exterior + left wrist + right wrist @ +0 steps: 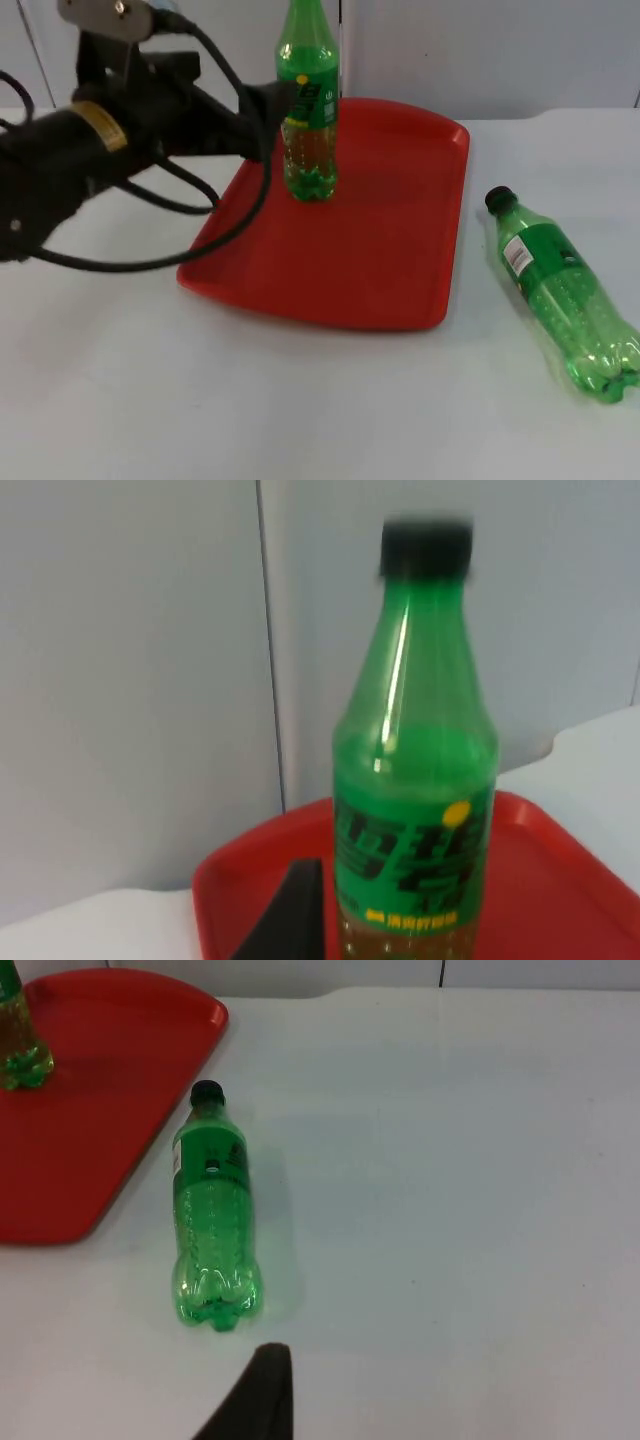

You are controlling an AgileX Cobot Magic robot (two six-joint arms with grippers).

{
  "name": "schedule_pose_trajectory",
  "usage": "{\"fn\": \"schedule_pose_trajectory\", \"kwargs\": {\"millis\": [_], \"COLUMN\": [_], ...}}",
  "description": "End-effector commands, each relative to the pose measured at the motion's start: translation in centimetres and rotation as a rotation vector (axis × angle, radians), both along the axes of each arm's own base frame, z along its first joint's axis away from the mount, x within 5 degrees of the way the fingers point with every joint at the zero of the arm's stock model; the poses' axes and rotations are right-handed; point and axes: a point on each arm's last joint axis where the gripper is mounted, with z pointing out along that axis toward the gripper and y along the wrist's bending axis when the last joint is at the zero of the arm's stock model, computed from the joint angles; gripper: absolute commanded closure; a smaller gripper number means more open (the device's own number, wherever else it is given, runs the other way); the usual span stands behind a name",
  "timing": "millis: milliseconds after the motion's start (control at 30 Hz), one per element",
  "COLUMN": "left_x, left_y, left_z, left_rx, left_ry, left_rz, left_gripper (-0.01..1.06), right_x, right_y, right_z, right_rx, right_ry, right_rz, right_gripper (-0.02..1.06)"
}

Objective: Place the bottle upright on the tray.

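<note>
While the left claw sits at the label height of the standing bottle, that green bottle is upright on the red tray, long axis vertical, black cap up, base on the tray floor near the tray's far edge on the partition-wall side. Left arm reaches in over the tray's rim toward the bottle; claw is right against the bottle's side, touching or nearly so, cannot tell if its fingers are apart or clamped since the bottle and arm hide them. Left wrist view has the standing bottle close up, cap on top, green label with a yellow dot, yellowish liquid low in it, tray under it, grey wall behind. Second bottle, also green, lies on its side on the white counter just off the tray's edge opposite the arm, not touching the tray. Its long axis runs roughly along that tray edge, slightly slanted: black cap end points toward the partition wall and is the end nearer the tray, lumpy base points away from the wall. Right wrist view has the lying bottle flat on the counter beside the tray's rounded corner, cap toward the tray's far end. Right claw state: cannot tell.
</note>
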Motion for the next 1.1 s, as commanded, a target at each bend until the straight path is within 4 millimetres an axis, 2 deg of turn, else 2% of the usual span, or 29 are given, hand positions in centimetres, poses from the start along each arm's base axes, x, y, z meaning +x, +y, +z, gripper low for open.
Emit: {"fn": "schedule_pose_trajectory", "kwargs": {"millis": [0,67,167,200,333,367,533,567,767,800,967,1067], "left_x": [-0.4,-0.5,-1.0,-1.0,-2.4,-2.4,-3.7,-3.7,-4.0,-4.0,-4.0,-4.2], "left_y": [0.1,0.3,0.8,0.8,1.8,1.8,2.6,2.6,3.8,3.8,4.4,4.5], "left_z": [1.0,1.7,3.9,3.9,7.9,7.9,11.8,11.8,16.3,16.3,19.4,20.0], "left_rx": [0.009,0.023,0.053,0.053,0.055,0.055,0.075,0.075,0.185,0.185,0.253,0.263], "left_ry": [0.02,0.033,0.066,0.066,0.095,0.095,0.142,0.142,0.404,0.404,0.519,0.548], "left_rz": [0.007,0.014,0.05,0.05,0.121,0.121,0.166,0.166,0.286,0.286,0.34,0.351], "left_gripper": [0.12,0.12,0.12,0.12,0.12,0.12,0.12,0.12,0.12,0.12,0.12,0.12], "right_x": [0.0,0.0,0.0,0.0,0.0,0.0,0.0,0.0,0.0,0.0,0.0,0.0], "right_y": [0.0,0.0,0.0,0.0,0.0,0.0,0.0,0.0,0.0,0.0,0.0,0.0], "right_z": [0.0,0.0,0.0,0.0,0.0,0.0,0.0,0.0,0.0,0.0,0.0,0.0], "right_rx": [-0.002,-0.002,-0.002,-0.002,-0.002,-0.002,-0.002,-0.002,-0.002,-0.002,-0.002,-0.002], "right_ry": [-0.006,-0.006,-0.006,-0.006,-0.006,-0.006,-0.006,-0.006,-0.006,-0.006,-0.006,-0.006], "right_rz": [0.007,0.007,0.007,0.007,0.007,0.007,0.007,0.007,0.007,0.007,0.007,0.007], "right_gripper": [-0.01,-0.01,-0.01,-0.01,-0.01,-0.01,-0.01,-0.01,-0.01,-0.01,-0.01,-0.01]}}
